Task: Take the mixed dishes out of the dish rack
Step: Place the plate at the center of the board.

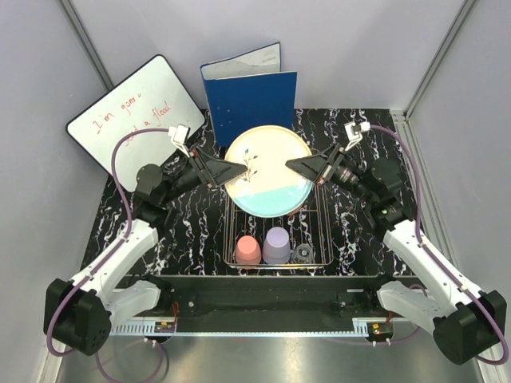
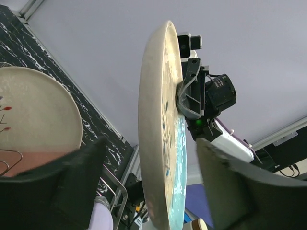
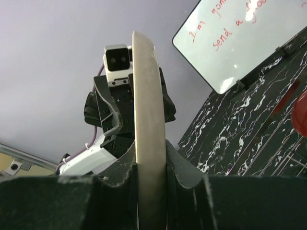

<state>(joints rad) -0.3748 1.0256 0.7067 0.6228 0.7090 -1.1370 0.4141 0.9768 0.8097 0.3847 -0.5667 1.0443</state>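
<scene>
Where the dish rack (image 1: pixel 326 239) sits, the table (image 1: pixel 192 239) is black-marbled, walls (image 1: pixel 359 48) grey.

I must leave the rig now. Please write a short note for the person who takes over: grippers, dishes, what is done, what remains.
Right gripper: shut on the rim of the blue plate, which is lifted above the dish rack.
Left gripper: open, straddling the opposite rim, not clamped.
In the rack: second plate, pink cup, lavender cup, clear glass. A red edge, probably the bowl, shows in the right wrist view.
Done: no dish seen set down outside the rack.
Left: place this plate, then unload the rest.
</scene>
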